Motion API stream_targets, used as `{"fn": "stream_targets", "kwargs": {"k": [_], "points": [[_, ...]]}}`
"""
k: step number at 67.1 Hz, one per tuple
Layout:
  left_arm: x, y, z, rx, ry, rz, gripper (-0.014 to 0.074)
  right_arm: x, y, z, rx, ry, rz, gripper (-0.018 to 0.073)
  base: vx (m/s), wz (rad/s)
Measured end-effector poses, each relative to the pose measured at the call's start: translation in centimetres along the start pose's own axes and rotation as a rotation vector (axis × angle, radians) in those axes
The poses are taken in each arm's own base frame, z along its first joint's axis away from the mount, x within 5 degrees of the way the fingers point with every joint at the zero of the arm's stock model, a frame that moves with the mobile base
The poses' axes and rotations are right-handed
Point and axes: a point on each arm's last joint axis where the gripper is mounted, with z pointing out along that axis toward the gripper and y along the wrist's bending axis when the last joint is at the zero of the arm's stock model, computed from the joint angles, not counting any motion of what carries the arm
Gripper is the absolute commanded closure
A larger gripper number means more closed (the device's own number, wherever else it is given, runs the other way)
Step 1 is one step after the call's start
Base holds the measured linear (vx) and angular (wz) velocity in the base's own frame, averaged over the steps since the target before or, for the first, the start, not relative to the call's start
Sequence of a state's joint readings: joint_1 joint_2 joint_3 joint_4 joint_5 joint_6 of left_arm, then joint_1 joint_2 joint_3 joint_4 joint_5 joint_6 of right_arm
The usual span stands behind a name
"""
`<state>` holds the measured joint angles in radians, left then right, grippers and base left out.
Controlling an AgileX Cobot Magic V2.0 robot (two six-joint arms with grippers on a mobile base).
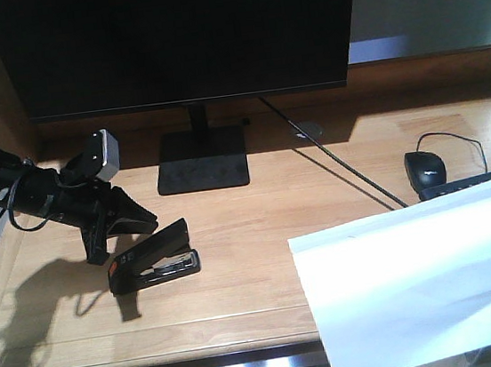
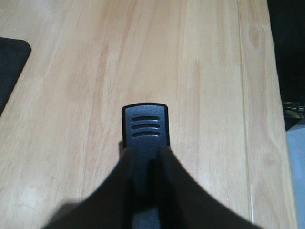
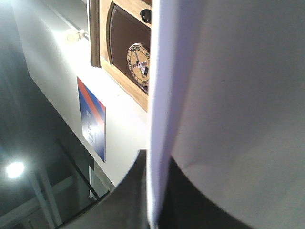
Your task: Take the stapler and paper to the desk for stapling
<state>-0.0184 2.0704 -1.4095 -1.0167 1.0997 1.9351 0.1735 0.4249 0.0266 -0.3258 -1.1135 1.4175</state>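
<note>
The black stapler (image 1: pixel 152 259), with an orange-red patch at its left end, is down on the desk (image 1: pixel 242 300) at the front left, its top arm raised. My left gripper (image 1: pixel 117 235) comes in from the left and is shut on the stapler's top arm. In the left wrist view the fingers (image 2: pixel 131 162) flank the stapler (image 2: pixel 145 125), which points away along the planks. The white paper (image 1: pixel 419 279) hangs over the desk's front right corner. In the right wrist view my right gripper (image 3: pixel 153 191) is shut on the edge of the paper (image 3: pixel 228 119); this gripper is out of the front view.
A black monitor (image 1: pixel 174 40) on a flat stand (image 1: pixel 202 160) fills the back. A black mouse (image 1: pixel 425 168) and a keyboard edge (image 1: pixel 478 180) lie at the right, above the paper. A cable (image 1: pixel 342 167) runs across the desk. The stand's corner shows in the left wrist view (image 2: pixel 9 62).
</note>
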Motion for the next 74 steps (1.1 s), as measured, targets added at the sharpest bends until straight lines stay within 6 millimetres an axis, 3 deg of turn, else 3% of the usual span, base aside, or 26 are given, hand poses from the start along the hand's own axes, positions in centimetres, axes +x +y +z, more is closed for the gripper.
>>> {"fn": "stream_targets", "kwargs": {"k": [27,74], "points": [[1.5,0.5,1.2,-0.003,0.023,-0.061,0.0603,0.0,0.0,0.0,0.000,0.000,0.000,0.0561,0.00,0.00],[1.3,0.3,1.4,0.012,0.019,-0.061,0.0603,0.0,0.0,0.0,0.000,0.000,0.000,0.0561,0.00,0.00]]}}
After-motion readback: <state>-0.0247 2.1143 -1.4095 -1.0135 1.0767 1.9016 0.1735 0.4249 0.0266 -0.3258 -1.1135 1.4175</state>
